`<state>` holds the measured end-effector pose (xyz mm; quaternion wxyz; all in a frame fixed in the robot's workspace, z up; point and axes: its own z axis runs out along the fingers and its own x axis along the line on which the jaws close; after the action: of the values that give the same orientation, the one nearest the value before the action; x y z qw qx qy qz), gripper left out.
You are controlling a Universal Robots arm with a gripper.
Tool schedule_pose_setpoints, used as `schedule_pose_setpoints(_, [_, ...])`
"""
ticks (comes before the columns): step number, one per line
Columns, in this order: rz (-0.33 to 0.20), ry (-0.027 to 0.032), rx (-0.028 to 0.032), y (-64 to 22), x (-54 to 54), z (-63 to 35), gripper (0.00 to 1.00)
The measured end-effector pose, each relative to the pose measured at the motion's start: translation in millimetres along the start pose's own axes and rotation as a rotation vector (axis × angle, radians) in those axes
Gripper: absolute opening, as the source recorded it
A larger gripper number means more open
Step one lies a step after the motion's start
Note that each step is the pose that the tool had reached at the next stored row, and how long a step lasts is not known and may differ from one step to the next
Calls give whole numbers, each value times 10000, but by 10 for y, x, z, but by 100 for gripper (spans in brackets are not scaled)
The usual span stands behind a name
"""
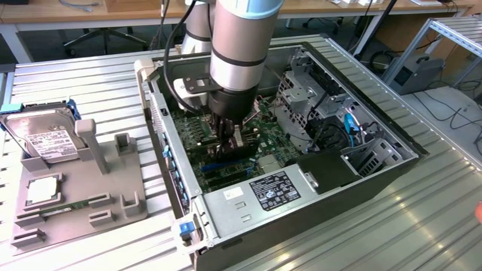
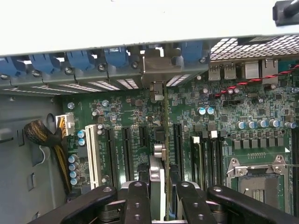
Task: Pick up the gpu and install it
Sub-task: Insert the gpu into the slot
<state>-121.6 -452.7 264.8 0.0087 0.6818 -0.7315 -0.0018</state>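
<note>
My gripper (image 1: 234, 145) reaches down into the open computer case (image 1: 376, 169), over the green motherboard (image 1: 263, 127). In the wrist view the gpu (image 2: 166, 140) stands on edge as a thin dark card running between the two black fingers (image 2: 139, 198). Its silvery bracket (image 2: 158, 65) sits against the case's rear slot wall, beside the blue latches (image 2: 79, 60). The gripper (image 2: 162, 200) is shut on the gpu, whose lower edge lines up with a blue expansion slot among the parallel slots (image 2: 126, 149). The gpu (image 1: 228, 155) shows as a dark shape under the fingers in the exterior view.
A grey parts holder (image 1: 75, 192) at the exterior view's left carries a silver hard drive (image 1: 45, 138) and a green memory stick (image 1: 64, 208). Inside the case are the power supply (image 1: 263, 195), a metal drive cage (image 1: 309, 96), the CPU socket (image 2: 259, 177) and a cable bundle (image 2: 44, 137).
</note>
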Motion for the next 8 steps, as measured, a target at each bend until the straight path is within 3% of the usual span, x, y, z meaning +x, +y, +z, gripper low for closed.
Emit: schedule_pose_setpoints(8, [-1, -1, 0, -1, 0, 35, 27])
